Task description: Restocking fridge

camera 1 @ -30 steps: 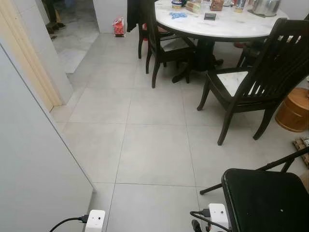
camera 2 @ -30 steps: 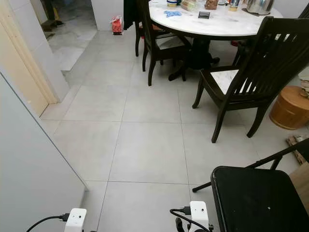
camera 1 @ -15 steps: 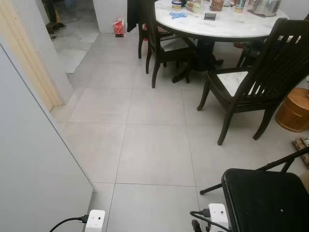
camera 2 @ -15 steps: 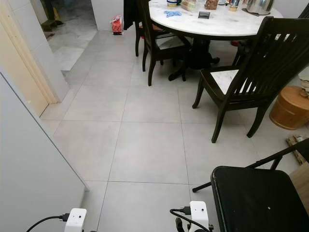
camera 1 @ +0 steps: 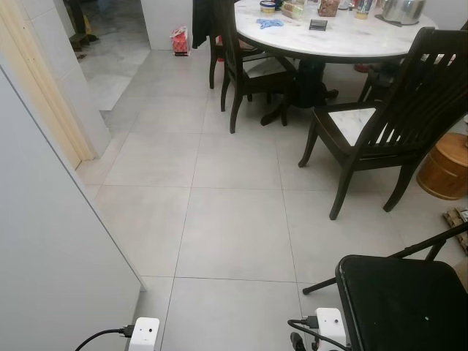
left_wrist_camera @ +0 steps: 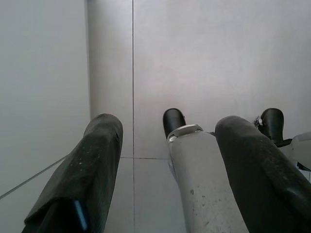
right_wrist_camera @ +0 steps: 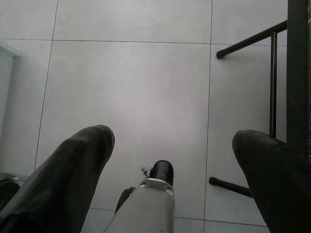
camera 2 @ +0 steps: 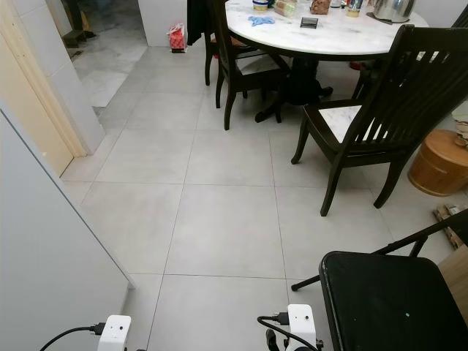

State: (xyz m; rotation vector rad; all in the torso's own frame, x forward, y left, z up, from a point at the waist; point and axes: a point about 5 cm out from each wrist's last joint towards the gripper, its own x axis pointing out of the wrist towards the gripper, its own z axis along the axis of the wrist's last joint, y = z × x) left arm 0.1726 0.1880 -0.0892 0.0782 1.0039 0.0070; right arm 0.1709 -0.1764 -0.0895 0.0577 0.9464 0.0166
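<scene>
A tall white flat panel [camera 1: 44, 241] stands close on my left; I cannot tell whether it is the fridge. Far ahead, a round white marble table [camera 1: 344, 40] carries several jars and packets [camera 1: 292, 9] and a metal kettle [camera 1: 402, 9]. My left gripper [left_wrist_camera: 167, 124] hangs open over the grey floor tiles beside that panel, nothing between its fingers [left_wrist_camera: 97, 160]. On the other side my right gripper [right_wrist_camera: 172, 133] is also open and holds nothing, well above the floor by a black folding chair's legs [right_wrist_camera: 272, 82]. Both white wrist units [camera 1: 144, 333] [camera 1: 329, 325] show at the bottom edge.
Dark wooden chairs [camera 1: 387, 117] [camera 1: 245, 62] ring the table. A black folding chair [camera 1: 402, 300] stands close on my right, a round wooden tub [camera 1: 447, 167] beyond it. An open doorway [camera 1: 110, 44] and a red bag [camera 1: 180, 40] lie far left. Grey tiled floor [camera 1: 234, 212] stretches ahead.
</scene>
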